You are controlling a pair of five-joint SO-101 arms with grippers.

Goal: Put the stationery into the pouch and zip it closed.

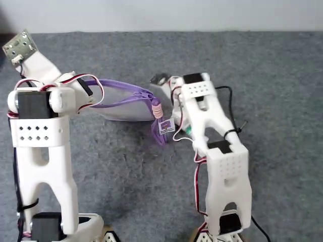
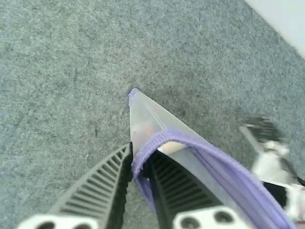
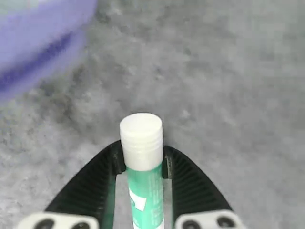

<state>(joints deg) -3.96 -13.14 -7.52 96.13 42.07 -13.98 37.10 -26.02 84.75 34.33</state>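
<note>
A see-through pouch (image 1: 126, 105) with a purple zip band is held up at one end between the arms. In the left wrist view, my left gripper (image 2: 138, 155) is shut on the purple edge at one end of the pouch (image 2: 152, 117). From above, that left gripper (image 1: 86, 91) sits at the pouch's left end. My right gripper (image 3: 141, 155) is shut on a green glue stick (image 3: 143, 181), white cap pointing up, with the pouch blurred close by. A green bit of the glue stick (image 1: 185, 130) shows beside the right arm. Something pale shows inside the pouch.
A pink zip pull (image 1: 157, 108) and a small label tag (image 1: 166, 126) hang at the pouch's right end. Dark and white parts of the right arm are next to that end. The carpet's front middle and far right are open. A metal bracket (image 1: 19, 46) sits at the back left.
</note>
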